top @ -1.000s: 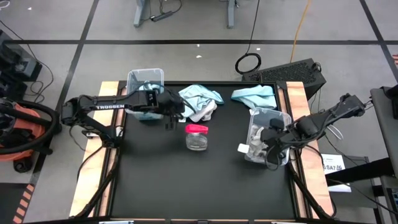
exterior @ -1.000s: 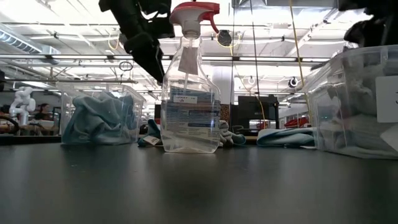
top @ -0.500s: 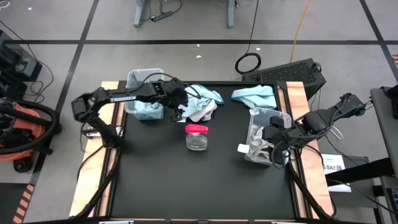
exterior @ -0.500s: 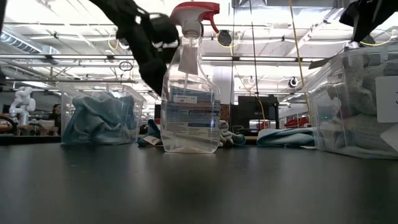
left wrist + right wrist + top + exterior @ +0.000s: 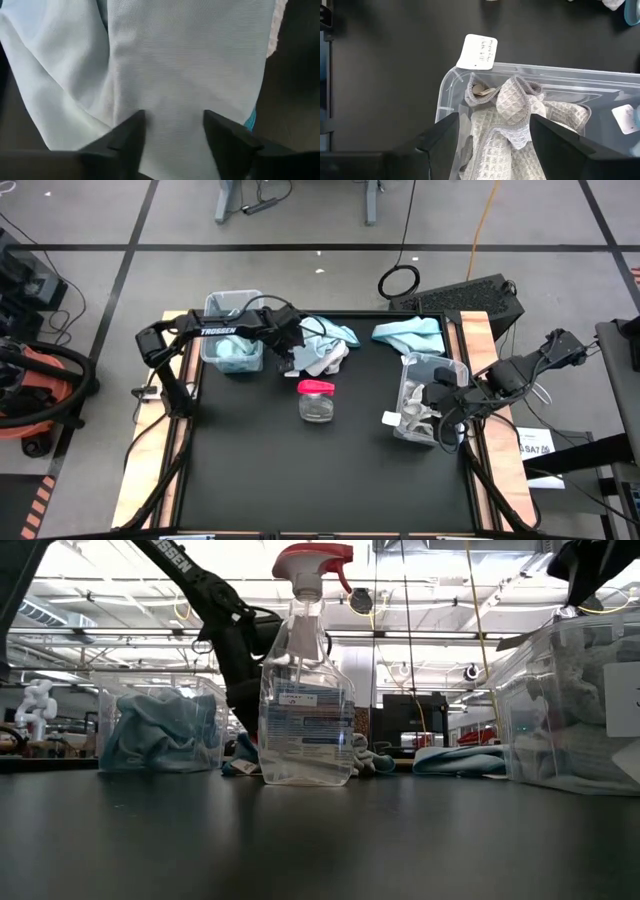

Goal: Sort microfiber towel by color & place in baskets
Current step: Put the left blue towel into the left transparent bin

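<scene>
A pile of towels [image 5: 322, 345], pale blue with white and grey, lies at the table's far middle. My left gripper [image 5: 292, 362] is open and low over the pile's left part; the left wrist view shows pale blue cloth [image 5: 185, 65] filling the space ahead of the gripper [image 5: 172, 120]. The left basket [image 5: 233, 330] holds blue towels [image 5: 160, 730]. The right basket [image 5: 430, 395] holds grey-white waffle towels [image 5: 515, 120]. My right gripper [image 5: 492, 125] hovers open above them. A further pale blue towel [image 5: 408, 332] lies flat at the far right. My left gripper comes at the pale blue towel [image 5: 170, 100] from above with its fingers [image 5: 132, 125] spread on either side of a smooth stretch of cloth. I cannot tell whether the fingertips touch it.
A clear spray bottle with a red trigger top [image 5: 316, 398] stands upright in the table's middle, just near of the pile [image 5: 305, 690]. A white paper label [image 5: 477, 51] hangs on the right basket's outer wall. Bare black tabletop [image 5: 320, 480] stretches across the near half.
My left gripper has moved down onto the towel pile. My right gripper has risen a little above the right basket. The towels and the bottle have stayed put.
</scene>
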